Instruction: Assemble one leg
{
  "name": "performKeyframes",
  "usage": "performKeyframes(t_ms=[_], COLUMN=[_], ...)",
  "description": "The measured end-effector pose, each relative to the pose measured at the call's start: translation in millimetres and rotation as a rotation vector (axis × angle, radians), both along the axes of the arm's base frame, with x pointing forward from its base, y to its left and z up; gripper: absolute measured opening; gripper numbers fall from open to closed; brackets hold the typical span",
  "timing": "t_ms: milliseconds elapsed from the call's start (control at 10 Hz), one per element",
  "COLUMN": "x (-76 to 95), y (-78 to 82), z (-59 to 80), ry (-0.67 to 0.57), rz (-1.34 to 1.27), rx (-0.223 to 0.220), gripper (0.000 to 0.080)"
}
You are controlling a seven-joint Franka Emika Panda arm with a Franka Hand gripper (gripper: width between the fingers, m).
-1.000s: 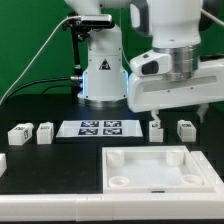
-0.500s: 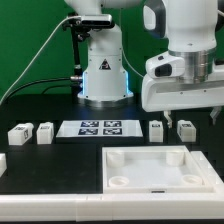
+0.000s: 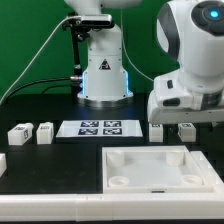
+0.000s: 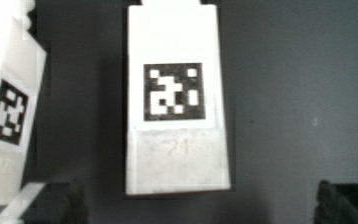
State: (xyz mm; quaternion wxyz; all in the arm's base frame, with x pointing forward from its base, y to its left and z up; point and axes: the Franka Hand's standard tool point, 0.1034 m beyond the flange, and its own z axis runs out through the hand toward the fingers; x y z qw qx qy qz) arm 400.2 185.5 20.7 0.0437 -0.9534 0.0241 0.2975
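progress: none yet | my jaws apart over a leg (image 4: 176, 110) lying on the surface (image 3: 55, 170), no grip | panel (image 3: 150, 168) sockets bare | left: grasp, carry, insert

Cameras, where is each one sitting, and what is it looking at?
Exterior view: off the arm, facing the robot's base across the table, over the square panel and marker board; it shows the arm with its gripper low on the exterior view's right.
Wrist view: on the wrist, looking down at a slant at the leg lying on the table; only the open gripper's dark fingertips show.
Shared: both see the gripper over that leg, with a neighbouring leg beside it.
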Motion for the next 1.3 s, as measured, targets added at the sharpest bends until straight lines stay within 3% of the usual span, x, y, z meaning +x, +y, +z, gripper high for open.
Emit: performKeyframes(t_ms=[200, 400, 800, 1000, 1100, 1200, 1300], x=[-13.4, -13.9, -15.3, -16.3, -17.1, -17.3, -17.3], y=[-4.4, -3.8, -2.2, -3.2, -3.4, -3.5, -3.5], z=[-1.1, -9.7, -15.7, -16.7, -16.9, -16.9, -16.9], ry=[0.2, 0.288, 0.272, 0.271, 0.273, 0.273, 0.273], rz=[0.04, 0.045, 0.044, 0.045, 0.045, 0.045, 0.045], rx=[0.009, 0.014, 0.013, 0.015, 0.015, 0.014, 0.015], gripper=[0.0649, 0.0649, 0.0649, 0.0392, 0.0392, 0.029, 0.029])
